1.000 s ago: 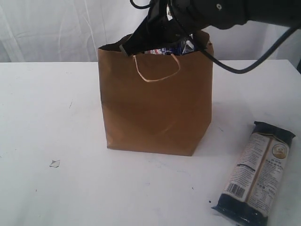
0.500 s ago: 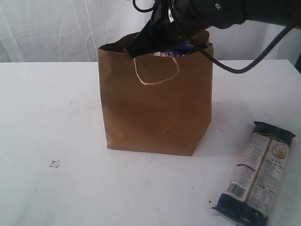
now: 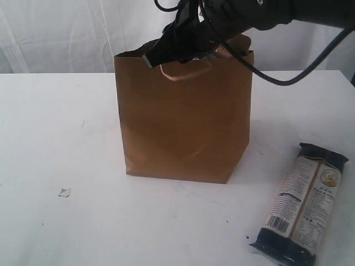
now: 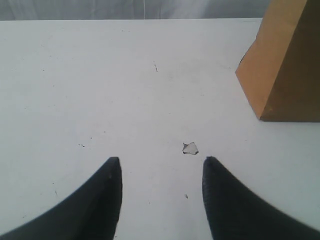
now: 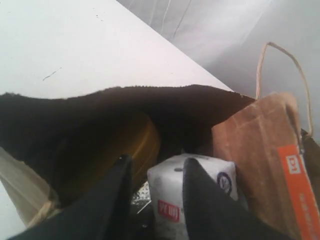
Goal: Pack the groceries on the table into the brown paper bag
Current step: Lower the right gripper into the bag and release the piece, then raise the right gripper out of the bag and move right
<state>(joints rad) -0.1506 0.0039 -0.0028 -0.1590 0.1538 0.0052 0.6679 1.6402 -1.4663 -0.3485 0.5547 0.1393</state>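
The right arm [image 3: 266,14] slants down to its gripper, with the wrist above and behind the fingers. The right gripper [image 5: 157,160] points down at a slant, its two dark fingers parted. The left gripper [image 4: 161,160] tilts forward and down, its fingers spread with a bare gap between the tips.

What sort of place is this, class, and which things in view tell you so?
Probably a robotics lab or test bench, not a shop: a large white table, a plain white curtain behind it, and a black cabled robot arm reaching into a brown paper bag.
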